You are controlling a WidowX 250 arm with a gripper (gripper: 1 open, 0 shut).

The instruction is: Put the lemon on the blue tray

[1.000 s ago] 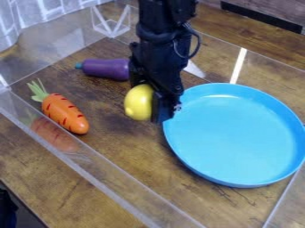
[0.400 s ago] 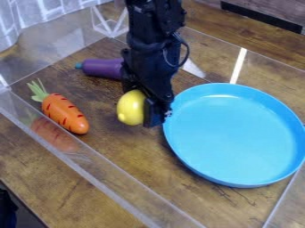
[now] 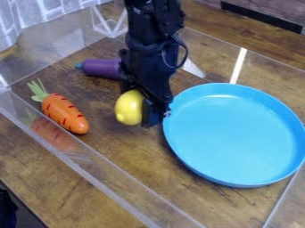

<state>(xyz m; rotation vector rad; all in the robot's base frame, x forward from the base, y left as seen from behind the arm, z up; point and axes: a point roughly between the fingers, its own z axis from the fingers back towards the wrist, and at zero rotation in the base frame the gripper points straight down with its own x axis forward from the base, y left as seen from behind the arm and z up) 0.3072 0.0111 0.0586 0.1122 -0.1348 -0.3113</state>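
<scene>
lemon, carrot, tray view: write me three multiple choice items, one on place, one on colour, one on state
1. Where in the picture is the carrot?
a) on the tray
b) left of the lemon
c) right of the tray

2. What colour is the tray?
a) blue
b) red
c) white

3. How is the lemon now?
a) resting on the tray
b) out of view
c) at the fingers, off the tray

1 b: it lies nearer the left edge
2 a: its wide round surface is bright blue
3 c: it shows beside the tray's rim
</scene>
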